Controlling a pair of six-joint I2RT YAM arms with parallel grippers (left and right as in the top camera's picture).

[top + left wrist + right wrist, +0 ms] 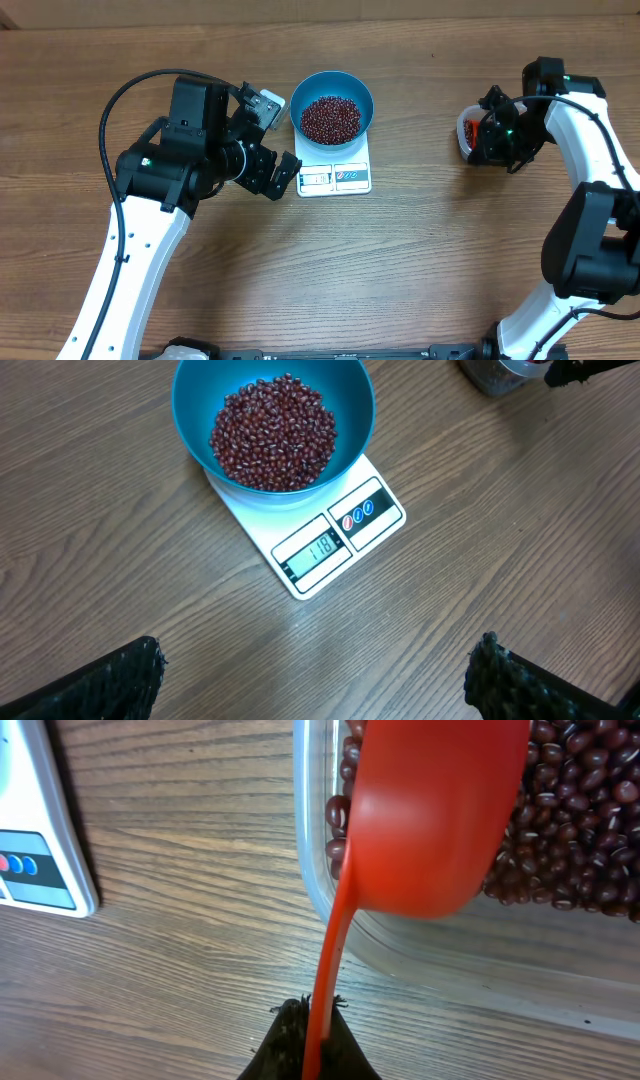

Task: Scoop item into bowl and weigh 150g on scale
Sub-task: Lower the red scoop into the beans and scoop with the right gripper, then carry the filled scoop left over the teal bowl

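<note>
Your right fingers (285, 1042) are clamped on the handle of the scoop (430, 820), which hangs just ahead of them over the clear tub (400, 948) of beans (580, 830).

Risk: if you overload the next scoop you overshoot, or spill onto the desk (500, 580) in transit.

Left fingers (120, 682) are wide and empty. Ahead of them the blue bowl (352, 400), part-filled, sits on the scale (262, 520), which seems to read 118.
</note>
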